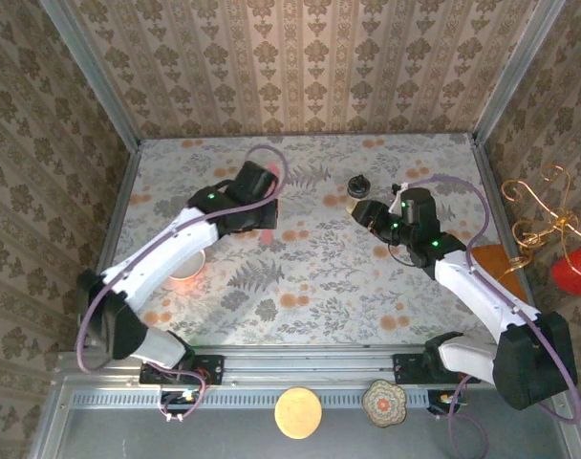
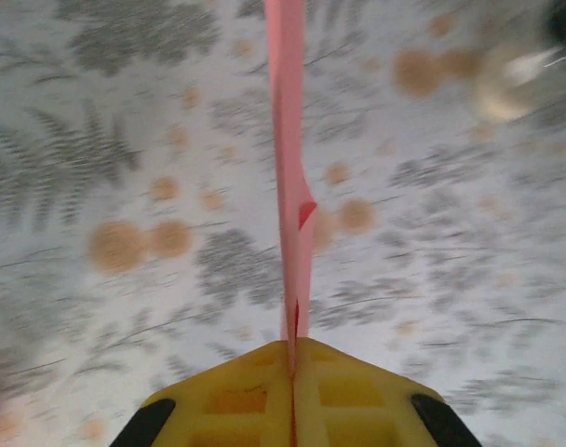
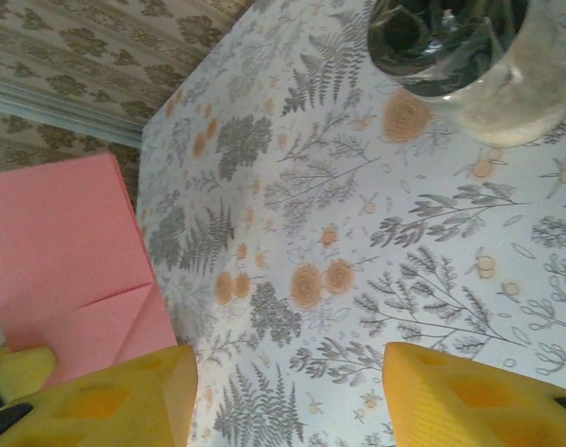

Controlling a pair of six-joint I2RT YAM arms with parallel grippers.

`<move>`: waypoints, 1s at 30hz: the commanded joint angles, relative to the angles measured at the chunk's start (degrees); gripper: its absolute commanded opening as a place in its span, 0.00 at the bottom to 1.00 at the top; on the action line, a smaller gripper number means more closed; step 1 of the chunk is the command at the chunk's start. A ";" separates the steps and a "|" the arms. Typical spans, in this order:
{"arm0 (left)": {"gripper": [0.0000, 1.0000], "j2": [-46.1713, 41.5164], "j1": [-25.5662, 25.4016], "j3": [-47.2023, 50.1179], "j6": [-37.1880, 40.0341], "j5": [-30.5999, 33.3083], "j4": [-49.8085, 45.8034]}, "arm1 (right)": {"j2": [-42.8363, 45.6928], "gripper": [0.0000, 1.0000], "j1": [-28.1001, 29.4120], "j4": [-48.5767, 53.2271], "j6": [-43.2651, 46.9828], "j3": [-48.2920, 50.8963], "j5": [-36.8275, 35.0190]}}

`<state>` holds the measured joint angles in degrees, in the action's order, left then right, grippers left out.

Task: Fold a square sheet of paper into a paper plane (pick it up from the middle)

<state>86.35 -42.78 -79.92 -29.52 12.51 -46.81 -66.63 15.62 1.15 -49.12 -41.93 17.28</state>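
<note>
Over the bench [image 2: 125,140], left fingers [image 2: 236,400] pinch the pink paper [image 2: 288,140] (looks light and floppy, best held by its crease); right fingers [image 3: 478,400] gape.

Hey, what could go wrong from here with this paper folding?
The left pincer is shut on one end of the thin pink paper, which is held edge-on. With that small grip, it could slip out or crumple. The right pincer is open with nothing in it, and the jar sits close ahead. A reach toward the paper might knock the jar.
</note>
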 commanded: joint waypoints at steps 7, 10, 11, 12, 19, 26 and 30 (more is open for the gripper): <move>0.10 18.77 -5.69 -11.95 0.76 25.43 -23.71 | 2.03 0.57 -0.63 2.91 1.58 0.87 -4.07; 0.11 23.71 -6.77 -13.73 0.72 21.51 -21.32 | 2.03 0.57 -1.32 2.83 1.43 1.45 -4.25; 0.12 25.25 -6.95 -14.09 0.48 19.56 -20.12 | 2.03 0.57 -1.57 2.73 1.41 1.65 -4.19; 0.12 26.55 -7.10 -14.16 0.38 17.04 -18.56 | 2.03 0.57 -1.94 2.78 1.49 1.92 -4.18; 0.38 27.68 -5.93 -9.91 -3.03 -4.37 -4.45 | 3.09 0.57 -3.59 4.05 2.12 3.17 -4.68; 0.53 17.15 0.32 1.44 -7.71 -18.91 8.92 | -1.27 0.56 -2.42 4.18 3.97 1.44 -1.65; 0.62 8.33 6.59 9.91 -10.65 -21.79 14.18 | -7.44 0.54 3.91 4.33 4.67 -2.05 -2.12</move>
<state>100.60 -39.64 -73.69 -36.49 -3.88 -38.11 -70.89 15.55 4.84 -46.17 -40.99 14.26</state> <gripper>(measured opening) 0.604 0.547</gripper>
